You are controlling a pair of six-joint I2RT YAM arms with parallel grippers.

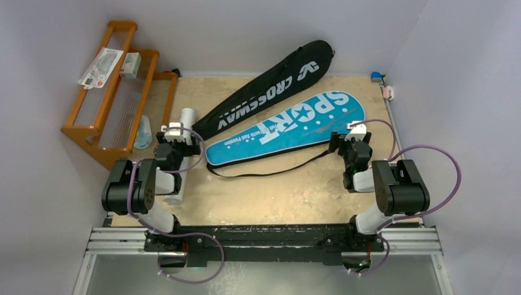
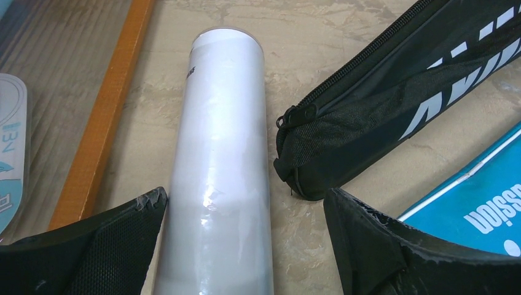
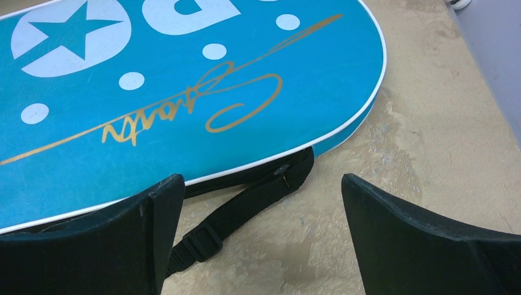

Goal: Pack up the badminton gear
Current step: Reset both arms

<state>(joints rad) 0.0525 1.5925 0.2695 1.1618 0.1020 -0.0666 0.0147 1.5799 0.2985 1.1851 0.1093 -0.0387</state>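
A white tube [image 1: 186, 116] lies lengthwise on the table at the left, and it shows large in the left wrist view [image 2: 221, 153]. My left gripper [image 1: 175, 132] [image 2: 244, 203] hovers open over the tube, which sits close to the left finger with a gap on the right. The black CROSSWAY cover [image 1: 270, 86] [image 2: 381, 104] lies diagonally beside the tube. In front of it lies the blue SPORT cover [image 1: 289, 126] [image 3: 184, 80], its black strap [image 3: 246, 206] trailing on the table. My right gripper [image 1: 351, 132] [image 3: 261, 184] stands open above the strap, at the cover's wide end, holding nothing.
An orange wooden rack [image 1: 104, 92] [image 2: 104, 123] stands at the back left with packets [image 1: 101, 66] on it. Walls close in on the left, back and right. Small items [image 1: 387, 92] sit at the back right corner.
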